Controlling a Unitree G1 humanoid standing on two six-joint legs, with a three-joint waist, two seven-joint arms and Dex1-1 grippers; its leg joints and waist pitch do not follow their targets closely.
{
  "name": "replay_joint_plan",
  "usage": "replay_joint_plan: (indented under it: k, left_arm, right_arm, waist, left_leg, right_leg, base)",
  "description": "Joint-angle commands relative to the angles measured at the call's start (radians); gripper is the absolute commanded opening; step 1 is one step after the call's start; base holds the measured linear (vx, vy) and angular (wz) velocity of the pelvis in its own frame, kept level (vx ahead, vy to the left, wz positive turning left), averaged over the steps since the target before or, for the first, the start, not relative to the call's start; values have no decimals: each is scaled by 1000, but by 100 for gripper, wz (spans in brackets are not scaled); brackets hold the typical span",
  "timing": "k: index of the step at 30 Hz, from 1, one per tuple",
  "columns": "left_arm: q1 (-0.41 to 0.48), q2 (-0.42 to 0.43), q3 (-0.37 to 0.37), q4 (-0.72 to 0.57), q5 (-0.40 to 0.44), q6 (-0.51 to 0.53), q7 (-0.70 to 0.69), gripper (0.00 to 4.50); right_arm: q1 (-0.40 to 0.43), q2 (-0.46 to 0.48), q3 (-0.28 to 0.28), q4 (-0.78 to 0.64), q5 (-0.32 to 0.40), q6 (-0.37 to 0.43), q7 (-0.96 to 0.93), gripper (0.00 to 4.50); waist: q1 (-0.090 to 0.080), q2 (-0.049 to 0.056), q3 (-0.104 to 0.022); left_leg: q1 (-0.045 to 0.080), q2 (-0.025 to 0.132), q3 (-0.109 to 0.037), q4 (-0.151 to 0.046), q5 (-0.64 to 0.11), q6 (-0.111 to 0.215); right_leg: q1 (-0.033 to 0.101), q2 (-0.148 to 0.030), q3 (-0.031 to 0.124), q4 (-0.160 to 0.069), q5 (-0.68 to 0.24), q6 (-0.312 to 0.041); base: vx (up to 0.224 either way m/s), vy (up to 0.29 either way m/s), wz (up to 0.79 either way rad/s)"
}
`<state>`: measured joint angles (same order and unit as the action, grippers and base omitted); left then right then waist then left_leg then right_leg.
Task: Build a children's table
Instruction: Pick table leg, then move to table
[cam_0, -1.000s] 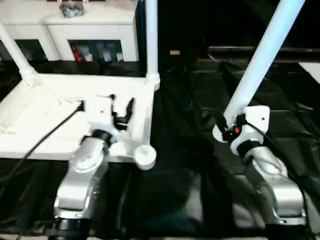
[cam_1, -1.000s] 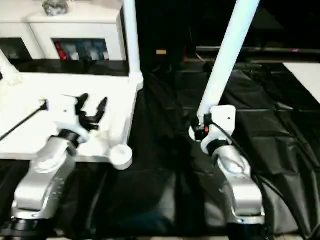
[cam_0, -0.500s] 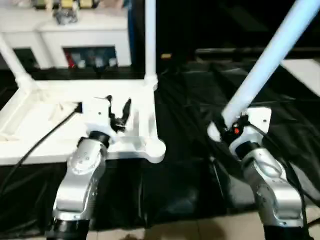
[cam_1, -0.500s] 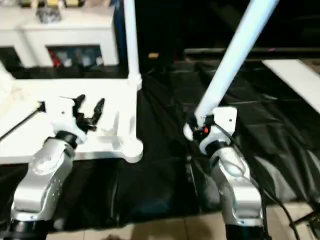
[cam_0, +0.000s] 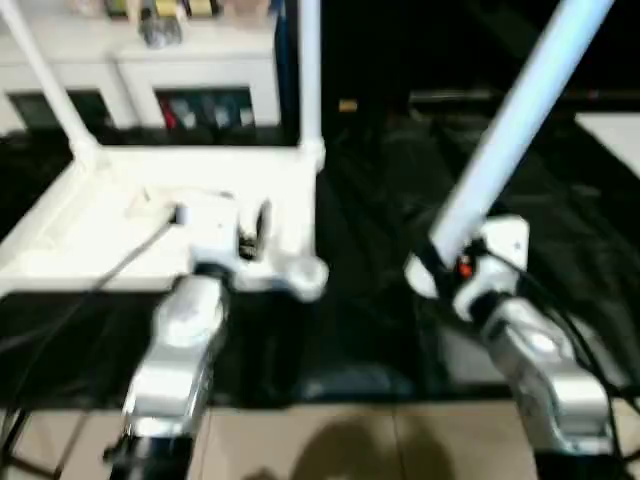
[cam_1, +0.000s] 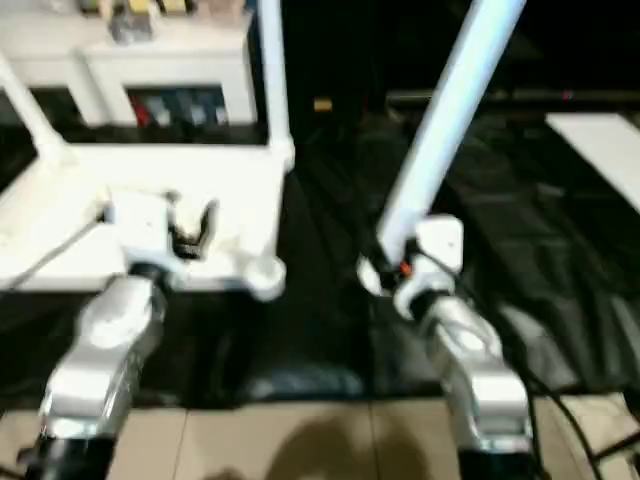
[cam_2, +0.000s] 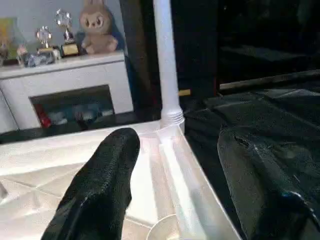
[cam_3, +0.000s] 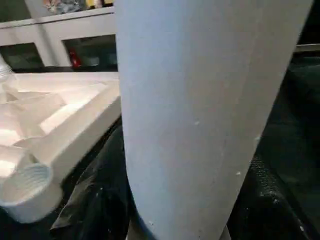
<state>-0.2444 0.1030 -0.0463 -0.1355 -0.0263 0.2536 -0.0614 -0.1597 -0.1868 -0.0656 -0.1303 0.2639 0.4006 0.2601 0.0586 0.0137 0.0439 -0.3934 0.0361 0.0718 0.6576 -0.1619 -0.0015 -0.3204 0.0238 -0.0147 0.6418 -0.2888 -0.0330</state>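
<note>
The table top (cam_0: 120, 215) lies upside down on black sheeting (cam_0: 380, 300), ribbed underside up, with two legs already standing in its far corners: one leg (cam_0: 308, 70) upright at the far right corner, another leg (cam_0: 45, 85) leaning at the far left. The left gripper (cam_0: 252, 232) hovers over the top's near right part with its black fingers (cam_2: 100, 185) spread and nothing between them; the left wrist view shows the rim running between them toward the upright leg, and what seems to be the edge of a round socket just below. The head views show that empty near corner socket (cam_0: 305, 275) beside the gripper. The right gripper (cam_0: 445, 262) clasps a third leg (cam_0: 515, 120) near its lower end, slanting up and away. The right wrist view adds the threaded mouth of the socket (cam_3: 22, 182) close by, apart from the held leg. A white cabinet (cam_2: 75, 85) stands behind.
</note>
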Motion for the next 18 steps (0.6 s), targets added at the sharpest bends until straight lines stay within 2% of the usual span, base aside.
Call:
replay_joint_plan:
  k: [1,2,3,4,5,6,7,8,9,10,11,12,13,14,15,16,17,18]
  left_arm:
    - [8,19,19,-2,-4,-3,-3,295]
    - [8,17,21,-4,-5,-1,-2,295]
    - [9,15,23,-5,-10,1,-5,295]
    - [10,14,26,-7,-13,3,-6,295]
    - [10,12,29,-9,-14,5,-6,295]
    - [11,10,35,-12,-15,9,-8,295]
    - [11,10,35,-12,-15,9,-8,295]
    - [11,10,36,-13,-15,9,-7,295]
    - [12,10,36,-13,-15,9,-7,295]
    - [13,11,36,-13,-15,9,-7,295]
    - [14,11,37,-14,-15,9,-6,295]
    - [15,11,37,-14,-15,9,-5,295]
    - [14,11,39,-13,-13,10,-2,295]
    - [14,11,39,-13,-13,10,-2,295]
    - [13,11,41,-11,-13,10,-2,295]
    - [14,11,41,-11,-13,10,-2,295]
    - [12,8,44,-9,-14,9,-2,295]
    - [12,8,44,-9,-14,9,-2,295]
  right_arm:
    - [-24,4,28,3,-7,-14,13,191]
    - [-25,-2,37,2,-8,-16,25,191]
    - [-25,-12,53,0,-22,-20,32,191]
    - [-24,-15,68,-3,-23,-12,45,191]
    - [-23,-18,78,-7,-26,-10,51,191]
    - [-20,-20,102,-15,-36,-9,67,191]
    - [-20,-20,103,-16,-37,-9,68,191]
    - [-19,-20,109,-18,-38,-8,72,191]
    - [-18,-21,114,-20,-40,-9,73,191]
    - [-16,-20,118,-20,-44,-11,73,191]
    - [-12,-7,111,-20,-24,-8,76,191]
    - [-11,0,104,-19,-12,-3,76,191]
    - [-16,-1,98,-13,-14,-2,70,191]
    - [-16,-1,98,-13,-14,-2,70,191]
    - [-20,-9,99,-9,-21,-7,71,191]
    - [-20,-10,100,-9,-21,-7,72,191]
    - [-23,-13,101,-5,-24,-11,72,191]
    - [-23,-13,101,-5,-24,-11,72,191]
  waist:
    - [40,-18,-57]
    - [41,12,-69]
    - [33,32,-72]
    - [2,37,-70]
    - [-2,24,-60]
    - [39,-12,-34]
    - [49,-14,-24]
    - [40,-13,-14]
    - [44,-2,-3]
    - [42,-1,-4]
    - [37,41,-16]
    - [31,48,-28]
    - [-7,72,-43]
    - [-12,72,-49]
    - [-13,66,-49]
    - [-15,61,-44]
    - [-17,54,-41]
    - [-25,31,-46]
  left_leg:
    - [-20,43,3,-34,-93,66]
    - [-10,101,-23,-62,-94,99]
    - [49,253,-89,-102,-141,190]
    - [83,332,-187,-152,-213,282]
    - [54,258,-192,-151,-285,269]
    - [9,100,-63,-72,-361,124]
    - [15,102,-29,14,-290,95]
    - [-33,105,-6,82,-153,49]
    - [-21,135,1,75,-184,52]
    - [-32,143,4,61,-195,54]
    - [76,157,23,-19,-286,18]
    - [139,220,-19,-129,-388,36]
    - [206,326,-100,-193,-557,40]
    - [214,326,-107,-188,-554,58]
    - [208,298,-92,-169,-472,140]
    - [199,287,-76,-169,-437,180]
    - [187,257,-41,-171,-396,232]
    - [186,211,-9,-151,-344,254]
  right_leg:
    - [81,-132,82,-121,342,438]
    - [85,-134,70,-100,393,408]
    - [25,-167,46,-44,291,355]
    - [-27,-242,62,31,131,151]
    - [-14,-249,75,18,82,67]
    - [38,-270,62,-117,-220,56]
    - [43,-322,55,-181,-475,58]
    - [84,-328,7,-202,-771,65]
    - [81,-341,-20,-223,-835,4]
    - [105,-329,-57,-213,-811,-29]
    - [65,-226,-68,-197,-714,-78]
    - [48,-126,-103,-119,-435,-118]
    - [-23,-110,-80,32,-176,-84]
    - [-45,-110,-73,59,-118,-49]
    - [-84,-109,-63,87,-58,11]
    - [-95,-110,-61,93,-28,29]
    - [-108,-112,-62,85,36,36]
    - [-109,-128,-49,26,114,13]
  base:
    - [-55,-106,3]
    - [-39,-66,12]
    - [-39,-66,12]
    - [-38,-88,23]
    - [-76,-95,55]
    - [-76,-95,55]
    - [-77,-42,55]
    - [-14,33,40]
    - [-14,33,40]
    - [31,85,58]
    - [31,90,47]
    - [31,90,47]
    - [34,84,24]
    - [86,87,9]
    - [86,87,9]
    - [101,67,3]
    - [94,9,3]
    - [94,9,3]
